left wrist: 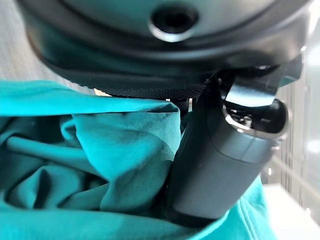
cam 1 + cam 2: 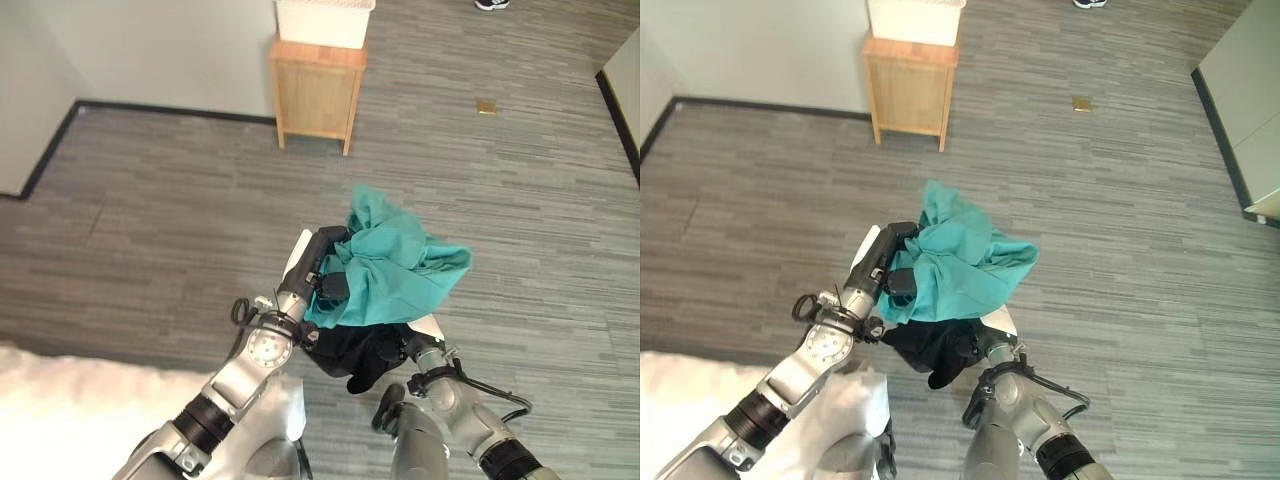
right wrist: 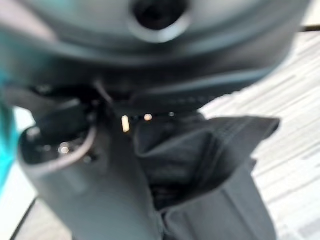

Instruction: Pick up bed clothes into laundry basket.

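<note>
- Left eye view: left hand (image 2: 322,262) is held out over the grey floor (image 2: 150,220), closed into a bunched teal cloth (image 2: 395,265) that hangs from it in loose folds. Just below and beside it, the right hand (image 2: 395,350) is buried in a black garment (image 2: 350,352); both pieces are off the floor and touch each other. A white bed corner (image 2: 70,385) sits at the lower left edge.
- Same view, containers: a white basket (image 2: 322,22) stands on a small wooden cabinet (image 2: 315,90) by the far wall, well apart from the hands. Its inside is out of sight from here, so contents unknown.
- Right eye view: same layout. A person's shoe (image 2: 1090,3) shows at the far edge of the floor.
- Left wrist view: the thumb is pressed against the teal cloth, with folds packed in beside it. A clenched grasp, fabric pinched.
- Right wrist view: the black garment is tucked between the thumb and the palm, creased and draping past them. Grasped too.
- Handling, judged: both pieces look light, soft and limp, not fragile. They will sag and swing. A fistful taken mid-bundle, as now, seems the safer hold; an edge grip would trail cloth.
- Risk, judged: loose tails could catch on the basket rim, so they probably need to be lowered in from above.
</note>
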Controlling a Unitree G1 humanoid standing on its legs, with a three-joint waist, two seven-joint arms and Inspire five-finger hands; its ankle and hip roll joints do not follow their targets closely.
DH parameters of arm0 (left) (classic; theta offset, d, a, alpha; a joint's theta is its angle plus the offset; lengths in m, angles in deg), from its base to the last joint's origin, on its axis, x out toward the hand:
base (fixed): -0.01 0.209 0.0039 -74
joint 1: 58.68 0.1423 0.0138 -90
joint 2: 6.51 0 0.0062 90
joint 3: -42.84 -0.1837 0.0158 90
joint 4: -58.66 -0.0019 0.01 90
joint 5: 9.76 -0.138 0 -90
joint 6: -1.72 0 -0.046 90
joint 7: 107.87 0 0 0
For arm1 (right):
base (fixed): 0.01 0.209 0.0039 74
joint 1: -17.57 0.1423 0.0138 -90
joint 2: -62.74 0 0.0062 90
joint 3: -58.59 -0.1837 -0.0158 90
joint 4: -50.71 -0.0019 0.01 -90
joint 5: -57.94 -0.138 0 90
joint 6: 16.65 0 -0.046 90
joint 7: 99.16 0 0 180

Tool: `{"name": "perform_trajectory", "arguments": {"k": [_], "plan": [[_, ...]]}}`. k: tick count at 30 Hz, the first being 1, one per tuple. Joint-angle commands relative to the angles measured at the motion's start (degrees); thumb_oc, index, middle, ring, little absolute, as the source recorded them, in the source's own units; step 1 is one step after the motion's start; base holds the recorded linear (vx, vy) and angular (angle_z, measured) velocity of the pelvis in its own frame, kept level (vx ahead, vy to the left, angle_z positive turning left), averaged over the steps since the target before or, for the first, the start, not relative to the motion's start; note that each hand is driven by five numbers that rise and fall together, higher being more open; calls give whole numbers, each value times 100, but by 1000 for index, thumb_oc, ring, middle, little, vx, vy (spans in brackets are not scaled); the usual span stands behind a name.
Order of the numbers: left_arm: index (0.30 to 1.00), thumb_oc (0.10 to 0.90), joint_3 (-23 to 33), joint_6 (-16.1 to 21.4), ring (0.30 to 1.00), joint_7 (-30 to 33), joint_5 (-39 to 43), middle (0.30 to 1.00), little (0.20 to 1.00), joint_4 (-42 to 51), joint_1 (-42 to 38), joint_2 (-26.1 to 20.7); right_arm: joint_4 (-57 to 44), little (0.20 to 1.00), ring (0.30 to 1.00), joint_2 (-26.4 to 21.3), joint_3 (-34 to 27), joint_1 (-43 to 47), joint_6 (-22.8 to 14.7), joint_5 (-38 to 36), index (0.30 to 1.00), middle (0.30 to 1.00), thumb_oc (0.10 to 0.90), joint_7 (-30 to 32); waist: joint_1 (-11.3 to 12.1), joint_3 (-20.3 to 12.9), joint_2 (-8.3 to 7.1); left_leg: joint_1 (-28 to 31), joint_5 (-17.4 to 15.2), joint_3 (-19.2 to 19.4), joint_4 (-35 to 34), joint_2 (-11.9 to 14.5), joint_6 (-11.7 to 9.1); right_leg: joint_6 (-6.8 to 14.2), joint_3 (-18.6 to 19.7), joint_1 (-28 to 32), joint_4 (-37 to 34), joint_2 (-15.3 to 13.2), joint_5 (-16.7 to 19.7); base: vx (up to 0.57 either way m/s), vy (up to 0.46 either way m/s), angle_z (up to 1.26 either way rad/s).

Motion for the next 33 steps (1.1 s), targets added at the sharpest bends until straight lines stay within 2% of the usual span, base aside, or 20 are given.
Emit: {"name": "perform_trajectory", "arguments": {"k": [1, 2, 4, 7, 9, 10, 12, 13, 16, 17, 19, 20, 21, 23, 25, 27, 30, 31, 32, 33], "plan": [[300, 400, -27, 653, 300, -280, -208, 300, 300, 213, -282, 953, -189, 300, 300, -515, -315, 301, 8, 136, 300, 300, 400, 236, -403, -265, 389, 212, -776, 382, -39, 435, -578, 222, -718, 747, -1067, 55, 80, 454, -124, 13], [300, 400, 86, 643, 300, -383, -265, 300, 300, 244, -174, 947, -189, 300, 300, -462, -331, 246, 24, 286, 300, 300, 400, 234, -348, -356, 346, 486, -1003, 456, -39, 289, -555, 167, -1343, 869, -1081, -58, 173, 426, -141, 11], [300, 400, 20, 613, 300, -507, -351, 300, 300, 259, -142, 997, -161, 300, 300, -452, -386, 100, -16, 322, 300, 300, 400, 228, -344, -486, 268, 713, -1161, 302, -39, 163, -526, 169, -1636, 1212, -1233, -100, 401, 538, -201, -6], [300, 400, 30, 619, 300, -545, -317, 300, 300, 186, -246, 1138, -93, 300, 300, -489, -403, 36, -73, 271, 300, 300, 400, 224, -383, -565, 292, 900, -1315, 357, 398, 246, -718, 152, -1860, 1578, -1242, -70, 482, 377, -198, 40], [300, 400, -11, 620, 300, -516, -291, 300, 300, 158, -358, 1184, -51, 300, 300, -610, -435, -16, -118, 216, 300, 300, 400, 219, -353, -543, 323, 467, -1073, 552, 1892, 723, -1000, -12, -2063, 2018, -1336, 8, 346, 230, -242, 37], [300, 400, 6, 606, 300, -424, -376, 300, 300, 188, -407, 1199, -80, 300, 300, -717, -432, -6, -143, 138, 300, 300, 400, 260, -221, -432, 343, -118, -378, 546, 3715, 1237, -1348, -199, -2046, 2403, -1358, 142, 80, 307, -358, 30], [300, 400, 49, 590, 300, -258, -495, 300, 300, 205, -518, 1213, -110, 300, 300, -772, -456, 61, -152, -22, 300, 300, 400, 280, -57, -299, 259, -822, -190, 632, 4868, 1601, -1529, -342, -2044, 2700, -1358, 226, -157, 321, -278, -1], [300, 400, 86, 586, 300, -180, -524, 300, 300, 177, -546, 1214, -105, 300, 300, -757, -443, 88, -146, -67, 300, 300, 400, 264, -12, -300, 190, -1013, -179, 724, 4935, 1720, -1495, -374, -2030, 2754, -1358, 183, -206, 331, -83, -40], [300, 400, 240, 559, 300, -41, -490, 300, 300, 87, -496, 1215, -66, 300, 300, -634, -392, 155, -144, -172, 300, 300, 400, 232, 123, -307, 263, -1134, -254, 945, 4150, 2018, -1358, -356, -1926, 2877, -1358, 277, -344, 325, 68, -49], [300, 400, 415, 534, 300, 34, -553, 300, 300, 44, -338, 1160, -88, 300, 300, -495, -405, 173, -211, -279, 300, 300, 400, 224, 233, -338, 416, -1262, -281, 1065, 2924, 1984, -1207, -277, -1839, 2971, -1358, 457, -461, 399, 185, -51], [300, 400, 527, 523, 300, 46, -610, 300, 300, 23, -91, 1118, -117, 300, 300, -368, -408, 195, -294, -365, 300, 300, 400, 206, 351, -455, 559, -1173, 277, 1257, 1346, 1802, -1193, -156, -1716, 3120, -1358, 608, -571, 545, 229, -41], [300, 400, 595, 533, 300, -73, -531, 300, 300, 70, 117, 942, -283, 300, 300, -939, -931, 723, -303, -979, 300, 300, 400, -98, 458, -590, 539, -1150, 484, 1238, 799, 1719, -1234, -138, -1701, 3278, -1358, 709, -691, 373, 99, -43], [300, 400, 594, 521, 300, -83, -522, 300, 300, 89, 99, 959, -311, 300, 300, -989, -959, 728, -287, -1022, 300, 300, 400, -142, 488, -575, 558, -1097, 572, 1280, 670, 1681, -1224, -143, -1684, 3262, -1358, 699, -673, 510, 59, -66], [300, 400, 725, 474, 300, 29, -365, 300, 300, 66, 70, 1081, -1301, 300, 300, -692, -854, 187, -515, -1103, 300, 300, 400, 6, 305, -590, 604, -1026, 706, 1863, 200, 1784, -1114, -213, -1508, 3455, -1358, 933, -832, 519, 88, -41], [300, 400, 828, 371, 300, 102, -516, 300, 300, 97, 126, 1034, -1462, 300, 300, -594, -737, 10, -631, -922, 300, 300, 400, -25, 280, -669, 698, -812, 781, 1837, 63, 1670, -1054, -245, -1358, 3665, -1358, 1096, -898, 437, 71, -22], [300, 400, 808, 390, 300, 120, -586, 300, 300, 217, 190, 891, -1412, 300, 300, -489, -736, -132, -706, -851, 300, 300, 400, 38, 326, -753, 637, -713, 655, 1836, 29, 1527, -933, -251, -1353, 3815, -1099, 1159, -962, 362, 53, -41], [300, 400, 785, 324, 300, 198, -725, 300, 300, 298, 97, 729, -1593, 300, 300, -380, -782, -30, -711, -960, 300, 300, 400, 68, 351, -774, 620, -503, 547, 1965, -37, 1432, -723, -136, -1336, 3539, -144, 975, -1118, 258, 85, -5], [300, 400, 751, 347, 300, 335, -1014, 300, 300, 457, -70, 558, -2140, 300, 300, -495, -914, -2, -814, -1049, 300, 300, 400, 68, 145, -625, 626, -299, 339, 1900, -39, 1348, -606, 101, -1172, 2815, 1173, 569, -971, 193, 125, 4], [300, 400, 707, 347, 300, 421, -1101, 300, 300, 457, -202, 532, -2294, 300, 300, -576, -926, 63, -838, -1102, 300, 300, 400, 28, 55, -540, 643, -244, 290, 1865, -39, 1313, -560, 160, -1030, 2252, 1681, 361, -858, 200, 122, 6], [300, 400, 708, 348, 300, 422, -1101, 300, 300, 455, -205, 534, -2295, 300, 300, -578, -927, 65, -837, -1102, 300, 300, 400, 27, 65, -552, 643, -257, 292, 1875, -39, 1313, -559, 157, -1020, 2227, 1692, 359, -860, 59, 6, 13]]}}
